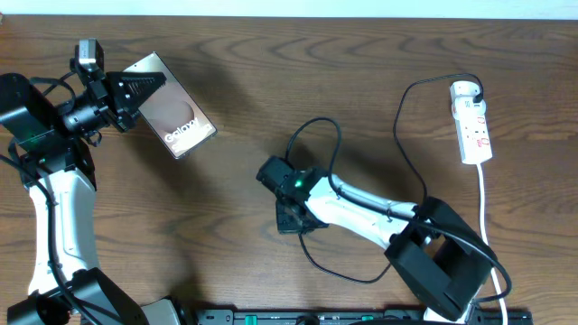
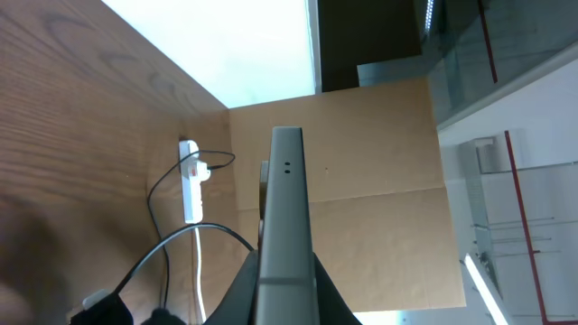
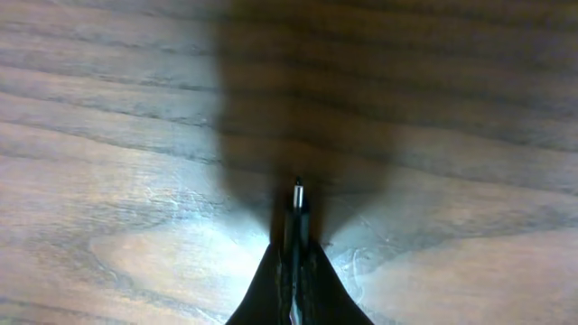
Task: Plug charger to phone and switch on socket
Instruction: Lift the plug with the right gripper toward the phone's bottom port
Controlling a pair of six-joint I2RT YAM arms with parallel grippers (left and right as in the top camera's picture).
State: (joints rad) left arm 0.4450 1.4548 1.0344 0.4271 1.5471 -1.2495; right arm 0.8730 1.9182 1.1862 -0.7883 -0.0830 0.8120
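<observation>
My left hand point(image 1: 140, 90) is at about 10 o'clock, well above the table point(image 1: 361, 54), clamped on one end of the phone point(image 1: 176, 117). The phone's lettered face is turned up and its free end points toward 4 o'clock. From my left wrist the phone point(image 2: 287, 208) shows edge-on between my fingers, two small holes in its narrow side. It is held well clear of the wood. Near the centre, slightly toward 6 o'clock, my right hand point(image 1: 289, 217) points down at the table. Its fingers are closed together on the charger point(image 1: 396, 134) just behind the plug tip point(image 3: 297, 192), and the tip pokes out past them toward 12 o'clock, close above the wood grain. My arm's own black cable loops up toward 12 o'clock beside my wrist, and the charger's thin black cable curls away toward 5 o'clock. A long arc rises at the right to the socket point(image 1: 474, 126), which lies at about 2 o'clock, and the cable's far end goes in at the socket's 12 o'clock end. The socket's white cord trails off toward 6 o'clock.
</observation>
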